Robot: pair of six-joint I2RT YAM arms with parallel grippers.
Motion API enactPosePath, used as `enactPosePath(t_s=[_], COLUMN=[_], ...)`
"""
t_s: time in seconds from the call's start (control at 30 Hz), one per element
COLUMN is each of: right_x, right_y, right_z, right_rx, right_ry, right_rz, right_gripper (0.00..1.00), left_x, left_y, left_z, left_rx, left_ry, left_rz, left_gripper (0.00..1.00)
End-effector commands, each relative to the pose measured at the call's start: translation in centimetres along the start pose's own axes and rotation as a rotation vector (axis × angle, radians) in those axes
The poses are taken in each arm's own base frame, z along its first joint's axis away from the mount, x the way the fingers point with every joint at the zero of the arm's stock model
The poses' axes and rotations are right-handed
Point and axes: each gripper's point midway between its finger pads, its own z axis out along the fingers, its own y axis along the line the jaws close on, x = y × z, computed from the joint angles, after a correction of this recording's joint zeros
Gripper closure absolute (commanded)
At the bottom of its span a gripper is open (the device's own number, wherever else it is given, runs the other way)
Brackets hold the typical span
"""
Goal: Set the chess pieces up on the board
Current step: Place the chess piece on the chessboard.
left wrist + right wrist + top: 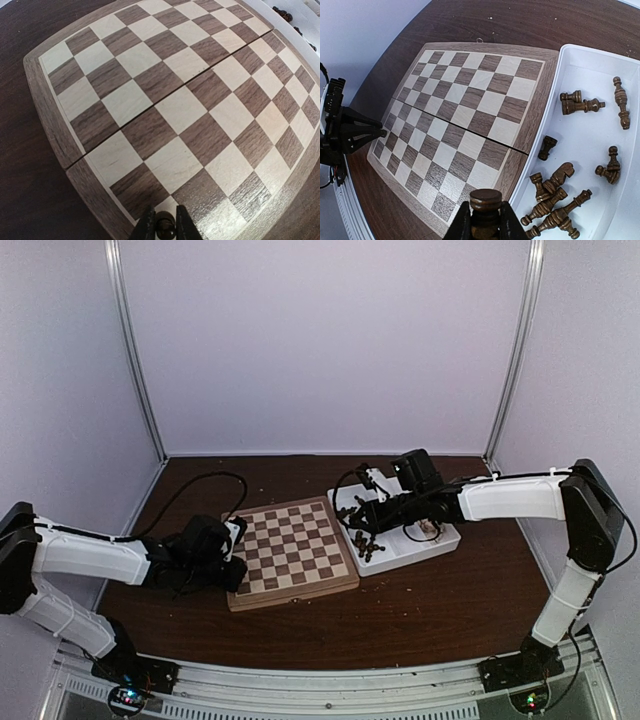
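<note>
The board (292, 552) is laid flat on the dark, wood-grained table (420, 610) between the two arms. Its light and dark brown squares are framed by a tan border, and a fine seam is seen running across its middle. The chess pieces (559, 176) are dark brown turned wood with a slight gloss. Most are scattered on their sides in a white, smooth-walled tray (585, 80) set just beside the board's right edge, several of them heaped at its near corner.

The left tool (165, 227) is held low over the board's left edge row, its jaws narrow and closed on a small dark piece (165, 222) above a light square. The right tool (486, 220) is poised where the tray meets the board's right border, its jaws narrow around a round-topped piece (486, 200). Part of the tray is hidden in the top view by the right arm
</note>
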Motion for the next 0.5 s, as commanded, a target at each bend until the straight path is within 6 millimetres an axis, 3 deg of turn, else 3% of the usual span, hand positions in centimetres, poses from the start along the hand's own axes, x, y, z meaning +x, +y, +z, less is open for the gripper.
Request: enactPosePath(t_s=[0.0, 0.2, 0.47], right_x=[-0.07, -0.06, -0.09], right_y=[-0.36, -0.29, -0.25], right_z=[-0.04, -0.13, -0.11], right_rx=[0.011, 0.011, 0.009], right_ry=[-0.011, -0.013, -0.015], right_rz=[0.008, 0.007, 0.007], right_gripper=[0.84, 0.84, 0.84], left_x=[-1.29, -0.92, -1.49], left_y=[-0.65, -0.69, -0.62], left_z=[0.26, 0.38, -0.45], left_rx=[0.028, 0.034, 0.033], left_ry=[-0.059, -0.049, -0.064], left_rz=[-0.016, -0.02, -0.025], left_gripper=[0.84, 0.82, 0.71])
